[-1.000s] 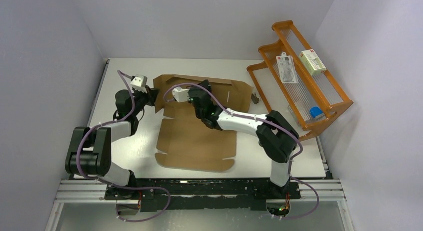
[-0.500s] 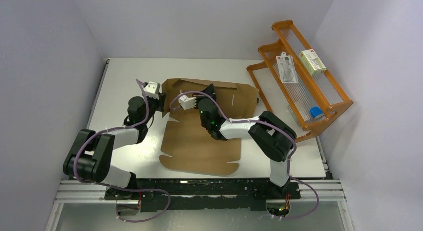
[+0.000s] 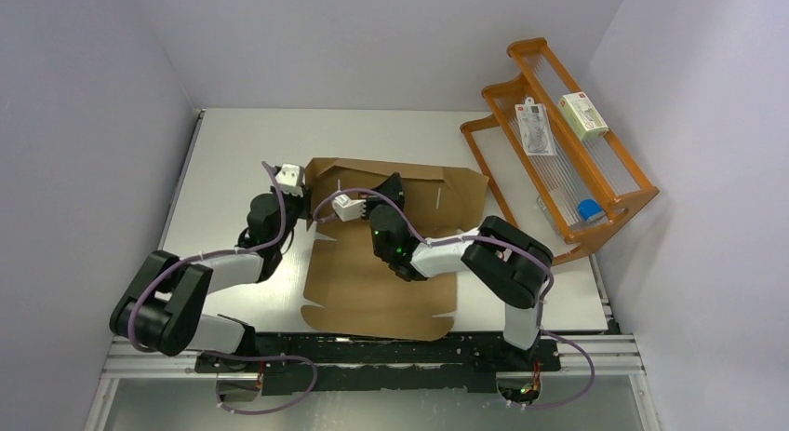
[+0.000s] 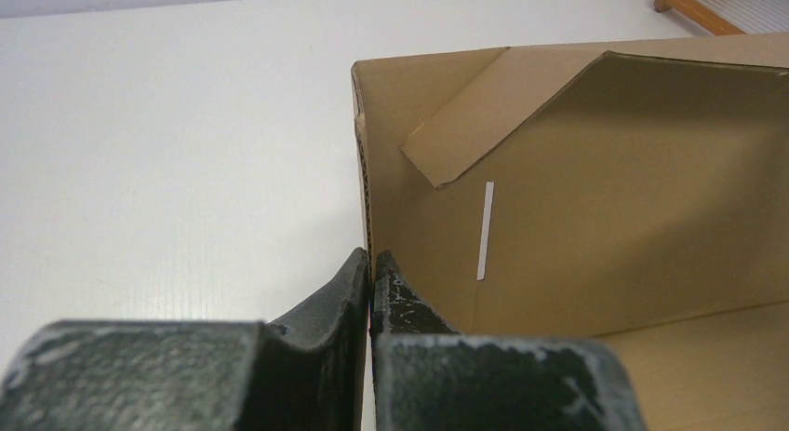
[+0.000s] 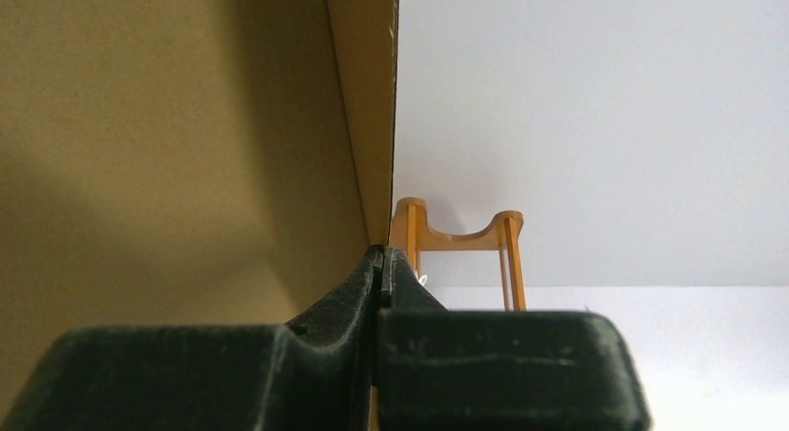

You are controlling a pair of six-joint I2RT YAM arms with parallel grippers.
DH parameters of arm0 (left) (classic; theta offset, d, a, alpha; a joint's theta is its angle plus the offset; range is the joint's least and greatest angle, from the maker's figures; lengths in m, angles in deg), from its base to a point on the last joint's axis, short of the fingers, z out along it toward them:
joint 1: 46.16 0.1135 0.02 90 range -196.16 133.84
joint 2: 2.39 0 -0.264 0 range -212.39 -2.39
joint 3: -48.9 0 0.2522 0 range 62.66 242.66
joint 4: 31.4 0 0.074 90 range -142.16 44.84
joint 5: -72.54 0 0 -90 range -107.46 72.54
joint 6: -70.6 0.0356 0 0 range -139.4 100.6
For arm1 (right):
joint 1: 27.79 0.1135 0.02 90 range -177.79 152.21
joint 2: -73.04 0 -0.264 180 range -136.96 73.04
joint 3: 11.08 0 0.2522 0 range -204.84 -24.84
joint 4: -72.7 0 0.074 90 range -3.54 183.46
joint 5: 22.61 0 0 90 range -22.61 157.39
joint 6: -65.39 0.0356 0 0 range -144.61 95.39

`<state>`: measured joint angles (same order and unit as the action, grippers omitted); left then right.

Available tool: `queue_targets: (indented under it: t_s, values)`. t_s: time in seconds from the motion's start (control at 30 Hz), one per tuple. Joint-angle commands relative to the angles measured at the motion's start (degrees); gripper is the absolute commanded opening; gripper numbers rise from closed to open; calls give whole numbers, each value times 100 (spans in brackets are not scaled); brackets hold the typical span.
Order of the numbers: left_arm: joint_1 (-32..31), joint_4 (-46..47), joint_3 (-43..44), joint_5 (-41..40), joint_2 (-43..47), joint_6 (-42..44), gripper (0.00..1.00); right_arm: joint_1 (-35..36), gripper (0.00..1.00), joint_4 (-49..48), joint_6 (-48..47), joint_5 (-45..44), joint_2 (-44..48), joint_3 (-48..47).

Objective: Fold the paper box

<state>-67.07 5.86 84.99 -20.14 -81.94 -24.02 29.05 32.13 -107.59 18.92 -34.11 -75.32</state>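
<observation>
The box (image 3: 363,301) looks light, stiff, and likely to crease. The left gripper (image 4: 370,271) pinches an upright edge of it, and the right gripper (image 5: 382,263) the top edge of its back wall.

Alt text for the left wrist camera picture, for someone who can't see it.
The left gripper is shut on the upright wall edge of a plain brown corrugated cardboard box on a white table; a corner flap leans inward.

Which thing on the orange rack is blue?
The small blue object at the rack's near end; the carton is white and green, the packet greyish.
</observation>
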Motion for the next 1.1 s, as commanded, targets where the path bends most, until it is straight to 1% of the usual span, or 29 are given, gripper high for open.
queue_targets:
  t_s: [0.0, 0.1, 0.17, 0.3, 0.43, 0.57, 0.8, 0.83, 0.93, 1.07]
  values:
    - [-365, 134, -211, 350, 246, -415, 8, 268, 0, -276, 139, 223, -9, 237]
    - [-383, 227, -405, 381, 363, -550, 9, 350, 0, -344, 122, 174, -13, 346]
    - [-400, 101, -434, 411, 414, -550, 9, 401, 0, -530, 43, 130, -51, 407]
    - [-457, 125, -528, 426, 481, -387, 9, 408, 1, -879, -144, 167, -185, 389]
    - [-467, 154, -407, 400, 627, -134, 6, 354, 3, -1107, -361, 432, -336, 127]
    - [-462, 179, -206, 773, 774, 196, 5, 139, 3, -541, -20, 663, -332, -348]
    - [-467, 194, -259, 1307, 1204, 392, 5, -137, 4, -249, 305, 1014, -329, -674]
    - [-463, 158, -256, 1349, 1236, 537, 6, -151, 4, -235, 357, 1034, -340, -694]
    - [-465, 23, -185, 1292, 1133, 614, 6, -166, 4, -233, 503, 1107, -358, -722]
    - [-467, 206, -191, 1057, 748, 501, 6, -165, 4, -463, 509, 1111, -432, -660]
